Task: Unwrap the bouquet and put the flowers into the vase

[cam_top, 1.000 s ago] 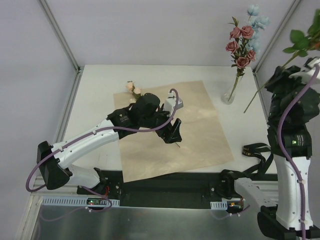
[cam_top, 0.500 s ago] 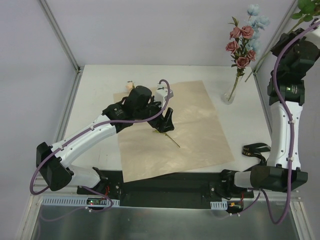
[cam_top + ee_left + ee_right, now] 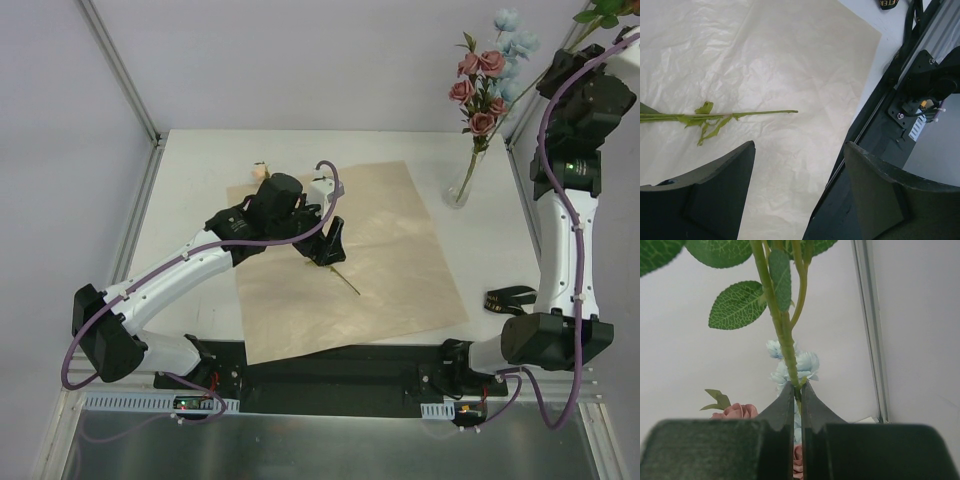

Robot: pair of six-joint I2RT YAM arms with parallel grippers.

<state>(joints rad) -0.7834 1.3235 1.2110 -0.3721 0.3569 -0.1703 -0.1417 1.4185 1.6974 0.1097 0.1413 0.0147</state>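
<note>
The right end effector (image 3: 796, 399), clenched on a leafy stem (image 3: 784, 335), has risen high beside the vase (image 3: 457, 190), which already holds roses (image 3: 482, 92); insertion looks next. Left of the vase, the left end effector (image 3: 797, 150) hangs released over a loose stem (image 3: 755, 114) on the paper (image 3: 400, 270).

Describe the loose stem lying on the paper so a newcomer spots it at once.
Start at the tan paper sheet spread on the white table. Near its middle, just under the open left claw, lies a thin green stem. Unlike the flowers upright in the vase at far right, it lies flat on the sheet.
</note>
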